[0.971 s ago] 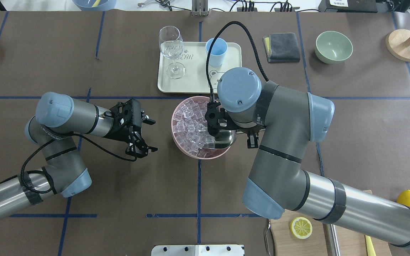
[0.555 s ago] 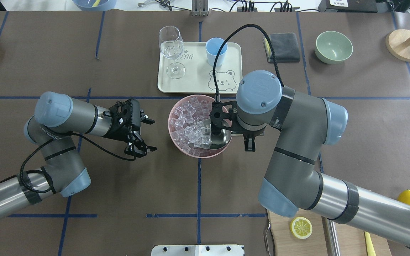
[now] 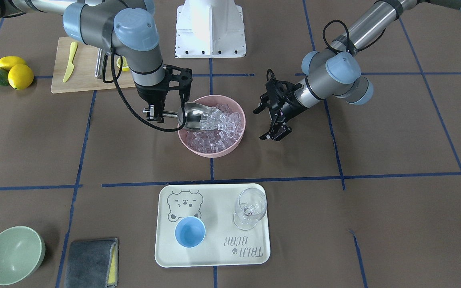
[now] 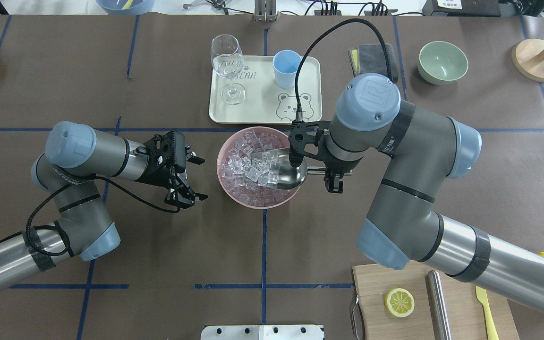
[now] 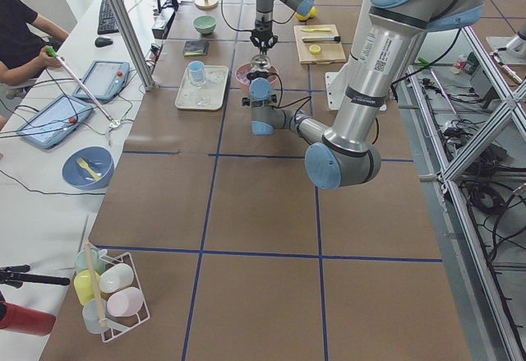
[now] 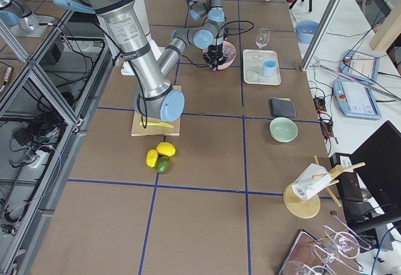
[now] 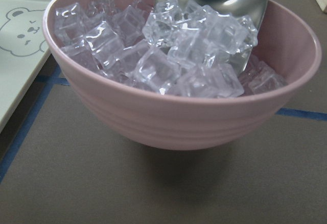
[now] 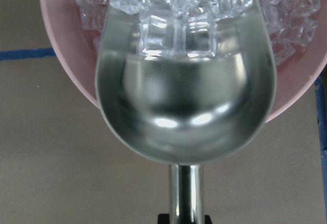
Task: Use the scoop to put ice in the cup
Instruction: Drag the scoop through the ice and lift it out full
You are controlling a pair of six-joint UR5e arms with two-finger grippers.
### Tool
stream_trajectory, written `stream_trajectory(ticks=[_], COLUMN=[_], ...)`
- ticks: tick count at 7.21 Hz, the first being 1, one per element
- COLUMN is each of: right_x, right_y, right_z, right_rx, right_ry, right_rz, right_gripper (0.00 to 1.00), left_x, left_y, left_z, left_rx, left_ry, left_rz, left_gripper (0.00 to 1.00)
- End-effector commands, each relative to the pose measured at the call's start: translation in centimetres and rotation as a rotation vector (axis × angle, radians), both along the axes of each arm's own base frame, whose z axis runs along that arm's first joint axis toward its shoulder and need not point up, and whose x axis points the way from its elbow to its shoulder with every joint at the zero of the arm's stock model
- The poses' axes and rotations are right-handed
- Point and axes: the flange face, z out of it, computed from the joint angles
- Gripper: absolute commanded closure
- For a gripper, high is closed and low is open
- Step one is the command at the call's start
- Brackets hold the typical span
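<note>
Pinching the scoop (image 4: 288,172) by its handle in the right gripper (image 4: 331,174), holding the trough low in the ice (image 4: 248,163) heaped in the pink bowl (image 4: 253,204), apparently for gathering cubes. Not yet filling the light-blue cup (image 4: 286,68), sitting empty on the bear tray (image 4: 262,111) just beyond, likely for a short carry, and holding the left gripper (image 4: 198,179) spread beside the bowl, clear.

Robot lab: taped table (image 4: 40,71), aluminium frames (image 5: 125,25)

Overhead and front views face each other; both wrist cameras closely share the bowl (image 7: 179,122).
</note>
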Motion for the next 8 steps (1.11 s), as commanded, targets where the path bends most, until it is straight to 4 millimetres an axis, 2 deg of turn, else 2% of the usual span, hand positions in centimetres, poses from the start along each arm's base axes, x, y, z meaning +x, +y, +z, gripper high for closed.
stream_trajectory(ticks=[1,3,5,6,8], right_x=[1.3,2.7,6.6,7.8,8.5], right_y=[-0.4,-1.4,-4.1,-4.7,-4.9], right_z=[1.7,1.7,1.1,0.3,-0.6], right_rx=[-0.002,-0.034,-0.111,-0.134,-0.176], right_ry=[-0.087,-0.118,-0.187,-0.243,-0.29], right_rz=[-0.007,-0.015,-0.014,0.024,0.087], right_gripper=[1.0,1.0,1.0,1.0,1.0], left_x=[-0.4,-0.5,-0.9,-1.7,-4.2], left_y=[-0.4,-0.5,-0.9,-1.4,-2.8], left_z=[0.1,0.2,0.2,0.8,2.2], left_rx=[-0.001,-0.004,-0.011,-0.018,-0.035], left_ry=[-0.002,-0.005,-0.01,-0.018,-0.031], left_rz=[-0.007,-0.01,-0.012,-0.022,-0.047], left_gripper=[0.0,0.0,0.0,0.0,0.0])
